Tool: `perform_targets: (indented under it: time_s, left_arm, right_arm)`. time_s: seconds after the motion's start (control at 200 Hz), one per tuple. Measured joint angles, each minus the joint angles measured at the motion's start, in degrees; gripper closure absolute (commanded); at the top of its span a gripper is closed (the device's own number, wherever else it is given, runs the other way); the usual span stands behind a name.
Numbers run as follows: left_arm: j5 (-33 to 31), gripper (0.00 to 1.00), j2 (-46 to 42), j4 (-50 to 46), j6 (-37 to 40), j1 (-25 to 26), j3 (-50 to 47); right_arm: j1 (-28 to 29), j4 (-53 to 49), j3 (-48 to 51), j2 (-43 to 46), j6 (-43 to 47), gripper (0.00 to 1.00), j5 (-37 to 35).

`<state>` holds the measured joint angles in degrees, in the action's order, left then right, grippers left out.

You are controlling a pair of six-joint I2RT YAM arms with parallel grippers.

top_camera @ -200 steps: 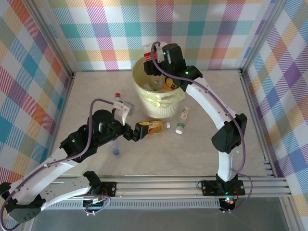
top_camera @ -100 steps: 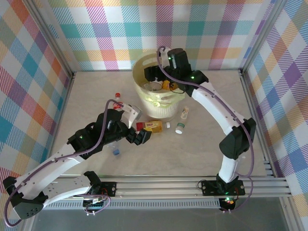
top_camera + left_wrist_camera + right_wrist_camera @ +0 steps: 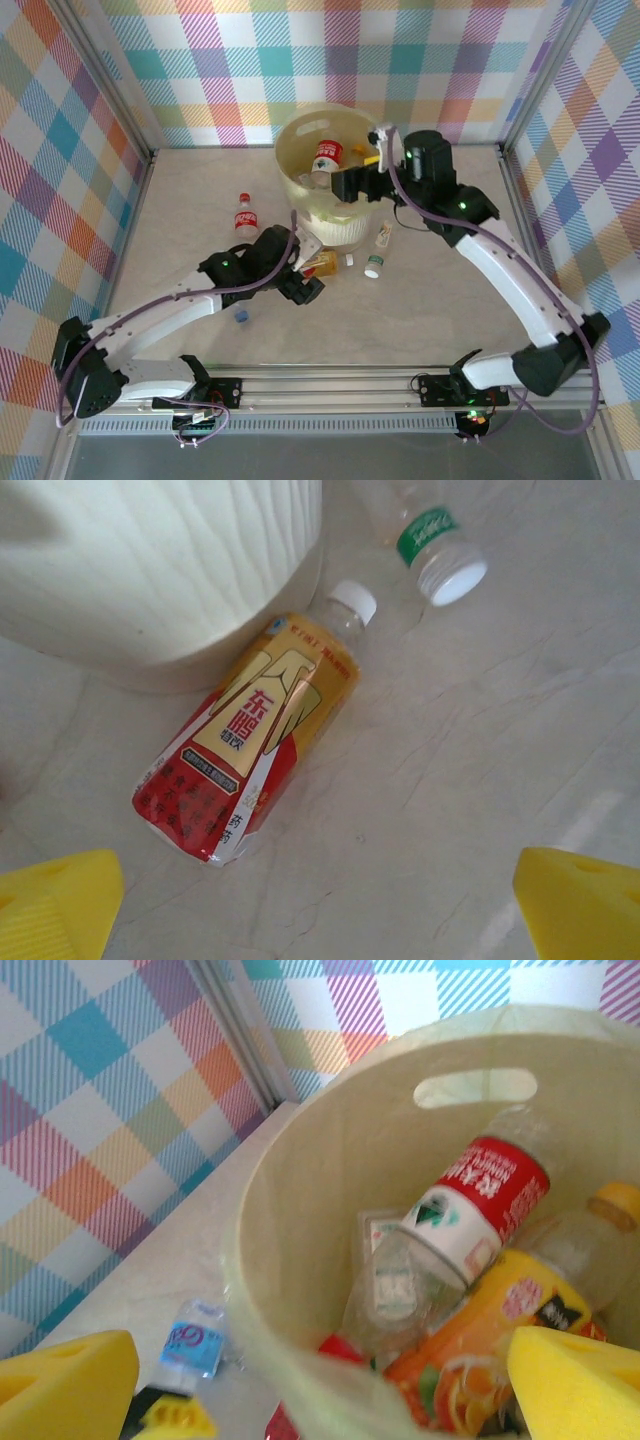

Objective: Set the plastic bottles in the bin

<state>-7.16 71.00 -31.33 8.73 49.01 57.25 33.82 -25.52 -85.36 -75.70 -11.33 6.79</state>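
Bin (image 3: 287, 150) held several plastic bottles (image 3: 490, 1195). At least four lay on the table (image 3: 420, 310), a red-and-yellow bottle (image 3: 250, 750) just beside the bin's base. Left gripper (image 3: 320, 900) hung spread wide and empty above that bottle. Right gripper (image 3: 320, 1390) hung wide and empty over the bin.

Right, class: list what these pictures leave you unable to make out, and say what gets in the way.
Top view: the yellow-label bottle is partly under the left gripper, base end hidden.
Left wrist view: the green-label bottle is cut off by the top edge.
Right wrist view: bottles in the bin overlap, so their count and the bin's floor are hidden; the near rim is blurred.
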Motion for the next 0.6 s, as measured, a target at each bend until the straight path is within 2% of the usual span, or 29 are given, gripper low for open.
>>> perform_targets:
  time_s: [0.295, 0.6]
  left_arm:
    - [-2.49, 0.0, 8.68, 1.99, 1.81, -0.96, 0.0]
    - [-0.79, 0.0, 13.86, 6.86, 4.04, -5.42, 0.0]
  right_arm:
    - [0.0, -1.25, 13.7, 15.23, -0.68, 0.0, 3.43]
    - [0.0, -2.64, 19.19, 21.24, -1.73, 0.0, 6.29]
